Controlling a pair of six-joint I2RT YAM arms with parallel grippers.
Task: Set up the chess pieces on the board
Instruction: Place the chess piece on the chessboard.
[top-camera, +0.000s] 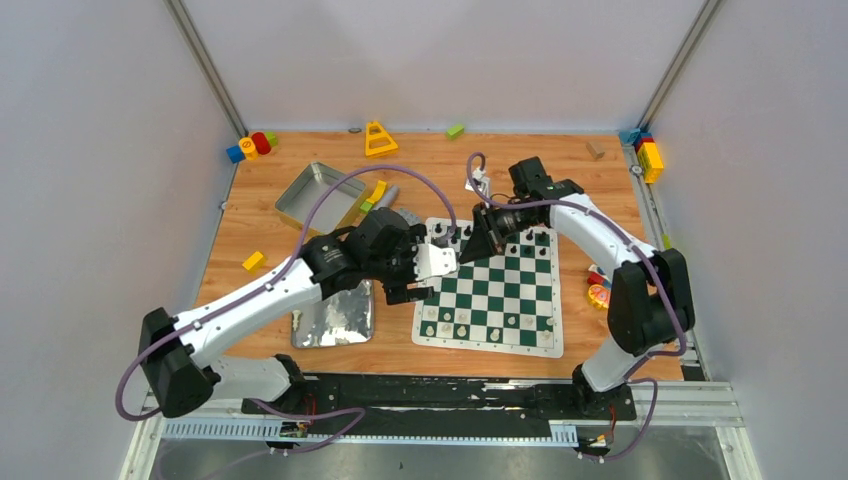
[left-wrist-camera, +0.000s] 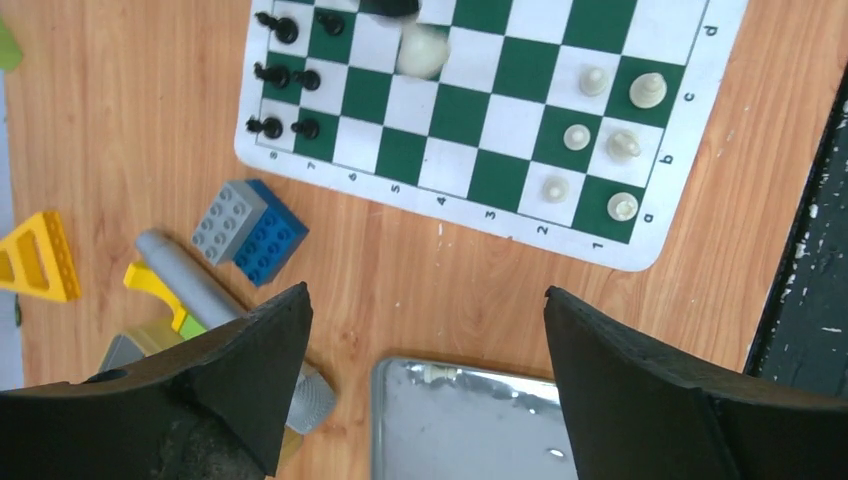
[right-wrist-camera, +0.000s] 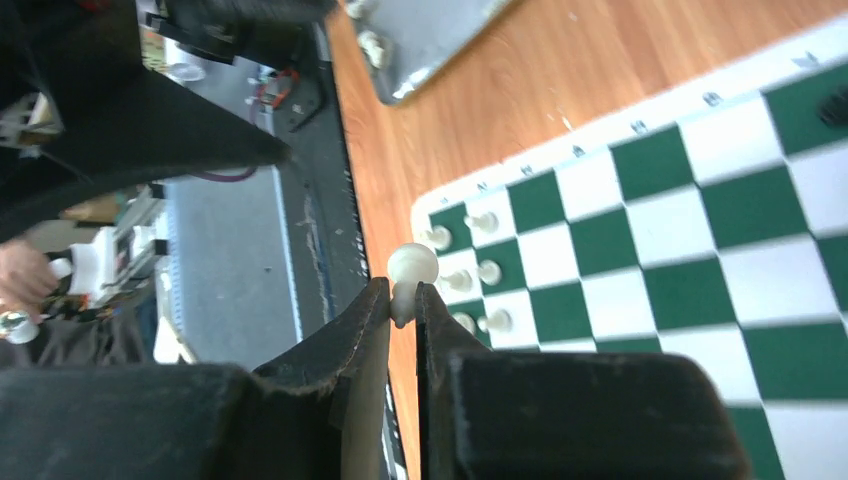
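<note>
A robotics lab test cell is shown. A wooden tabletop is enclosed by plain pale panels set in aluminium posts. The left arm and right arm are bolted to a black base plate on aluminium rails, with purple cables looped along them. Toy blocks, a metal tray and a board with chess pieces are spread on the table. Loose wiring is seen beyond the table edge.

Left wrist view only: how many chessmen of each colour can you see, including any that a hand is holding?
Standing on the board, black chessmen: 6
Standing on the board, cream-white chessmen: 6
Held in the right hand, cream-white pawn: 1
Total: 13
</note>
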